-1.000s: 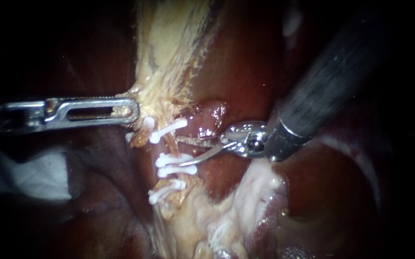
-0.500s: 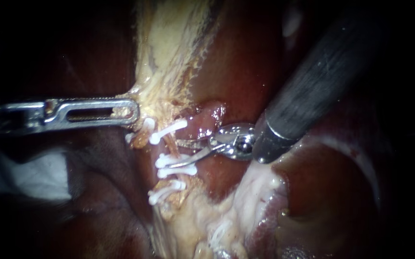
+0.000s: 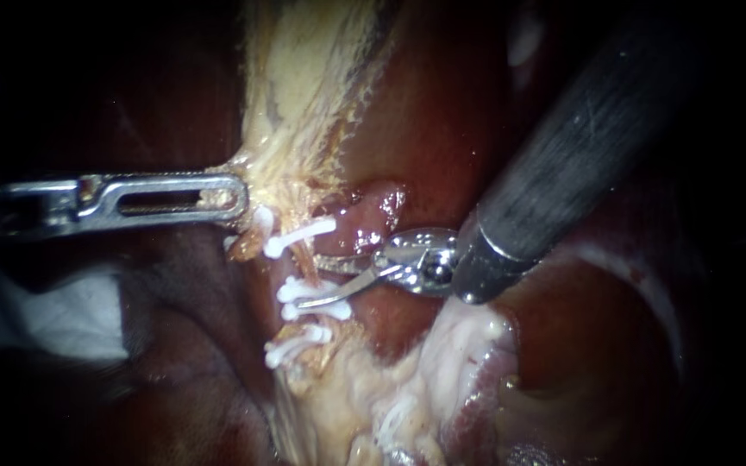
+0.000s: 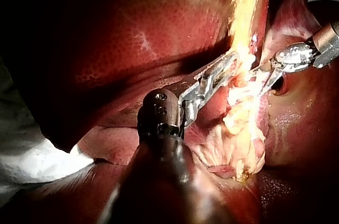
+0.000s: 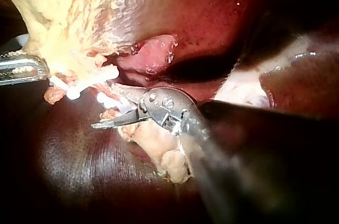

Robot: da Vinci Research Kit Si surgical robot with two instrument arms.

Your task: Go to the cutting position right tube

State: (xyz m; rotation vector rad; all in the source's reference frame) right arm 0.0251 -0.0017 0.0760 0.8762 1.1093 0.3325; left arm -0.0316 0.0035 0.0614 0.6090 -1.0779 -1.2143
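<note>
A thin pale tube runs down from the yellow fatty tissue and carries several white clips. My right instrument, with curved blades, stands open astride this tube just below the upper clip; its lower blade lies over the middle clips. In the right wrist view the open blades reach past the clips. My left instrument has its slotted jaws shut on the yellow tissue's edge beside the tube, also seen in the left wrist view.
Dark red liver surrounds the site. Pale whitish tissue lies under the right shaft. White gauze sits below the left instrument. A pink nub of tissue sits just above the blades.
My right instrument has slid left toward the clipped tube, its lower blade now reaching over the middle clips. The left instrument holds almost still, lifted slightly.
</note>
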